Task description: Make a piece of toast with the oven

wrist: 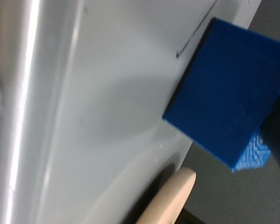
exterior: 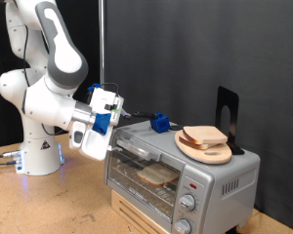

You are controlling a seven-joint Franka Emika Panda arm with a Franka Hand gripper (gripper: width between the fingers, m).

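The silver oven stands at the exterior view's lower right, with knobs at its right front. One slice of toast lies on the rack inside, seen through the glass door. More slices lie on a round wooden board on the oven's top. My gripper, with blue fingers, hovers at the oven's top left corner, just above the door's upper edge, and holds nothing that shows. The wrist view shows the oven's silver top and a pale tan edge; my fingers do not show clearly there.
A blue block sits on the oven's top between my gripper and the board; it also shows in the wrist view. A black stand rises behind the board. The oven rests on a wooden table. A dark curtain is behind.
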